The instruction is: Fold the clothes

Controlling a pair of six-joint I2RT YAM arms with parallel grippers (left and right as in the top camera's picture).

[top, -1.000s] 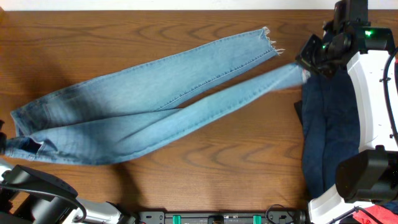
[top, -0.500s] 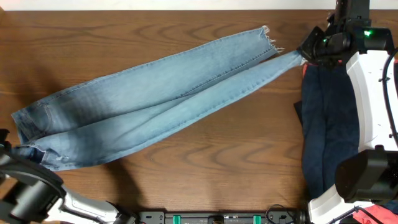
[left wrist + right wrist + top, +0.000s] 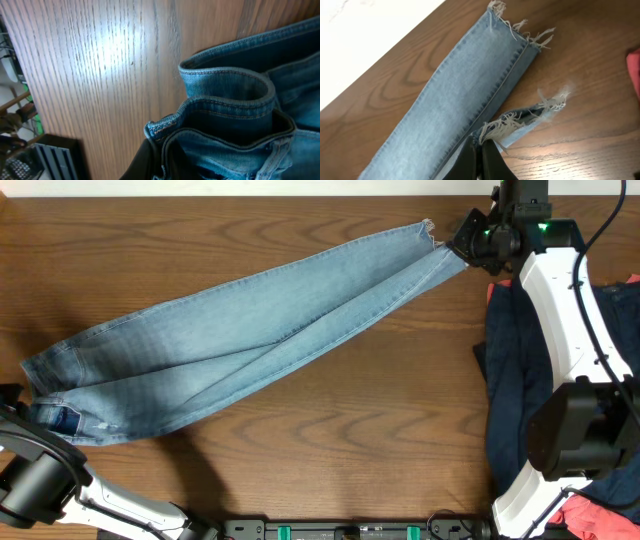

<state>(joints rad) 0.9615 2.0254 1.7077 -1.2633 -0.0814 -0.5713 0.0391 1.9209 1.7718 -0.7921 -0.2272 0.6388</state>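
Observation:
The faded light-blue jeans (image 3: 250, 340) lie across the wooden table, waist at the lower left, legs running to the upper right, the near leg laid almost onto the far leg. My right gripper (image 3: 468, 250) is shut on the near leg's frayed hem (image 3: 520, 119), held beside the far leg's frayed hem (image 3: 520, 27). My left gripper (image 3: 162, 167) is at the left table edge, shut on the jeans' waistband (image 3: 225, 100).
A dark navy garment (image 3: 530, 370) lies at the right side under my right arm. A coral-red garment (image 3: 600, 515) shows at the lower right corner and a red edge in the right wrist view (image 3: 635, 67). Bare wood (image 3: 380, 450) lies in front.
My right gripper has carried the near leg's hem up and left until it lies beside the far leg's hem. The waist has shifted slightly at the left.

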